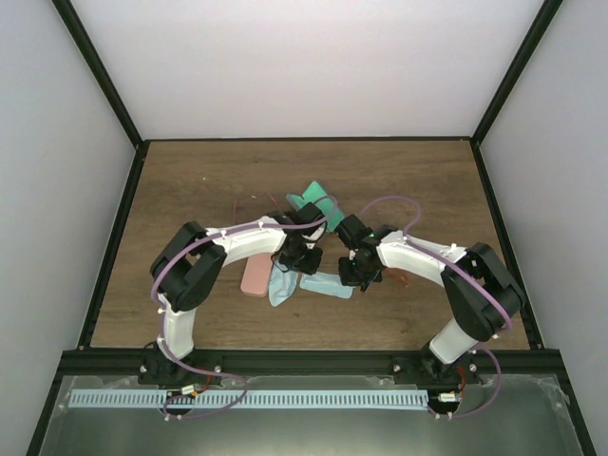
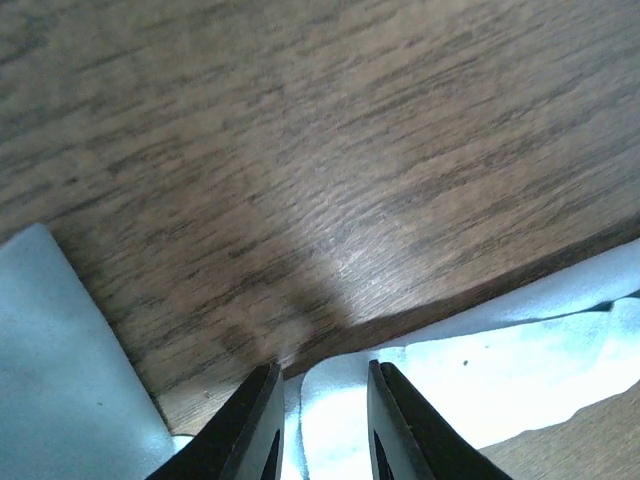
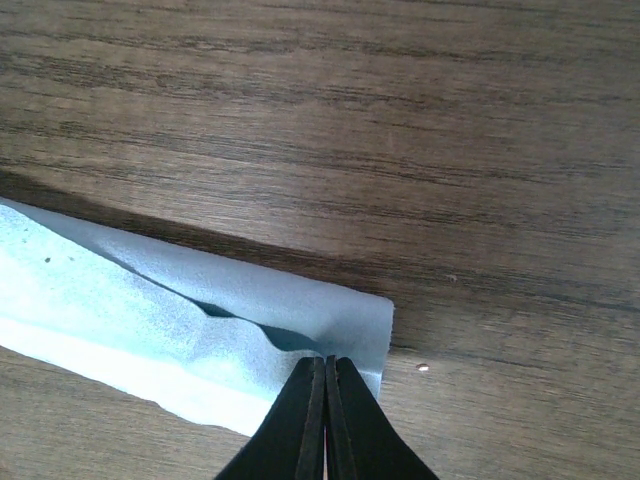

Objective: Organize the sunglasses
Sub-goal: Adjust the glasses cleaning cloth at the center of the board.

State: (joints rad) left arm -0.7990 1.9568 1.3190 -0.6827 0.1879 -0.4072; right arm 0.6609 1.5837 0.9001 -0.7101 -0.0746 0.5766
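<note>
Pressed together at the bottom edge of the right wrist view, the black fingers of the right gripper meet on the corner of a light blue cloth. The cloth rises off the wood there and throws a shadow, so it looks pinched and lifted, probably to clear it away or fold it. In its own view the left gripper hangs low over the table with its two fingers a little apart and a pale cloth showing in the gap; whether they clamp it or only hover over it cannot be told. From above, both arms bend inward and meet over the middle of the table, above a small heap made up of a pink case, the blue cloth and a teal piece on the far side. The sunglasses are hard to make out: one pair seems to be the thin reddish wires lying on the wood just beyond the left arm, and a second pair is likely the reddish trace just beside the right forearm. Neither is held, so sorting the glasses themselves appears not yet begun. The tabletop is dark brown wood with a visible grain and a soft sheen, edged by a black frame, with plain white walls on three sides.
</note>
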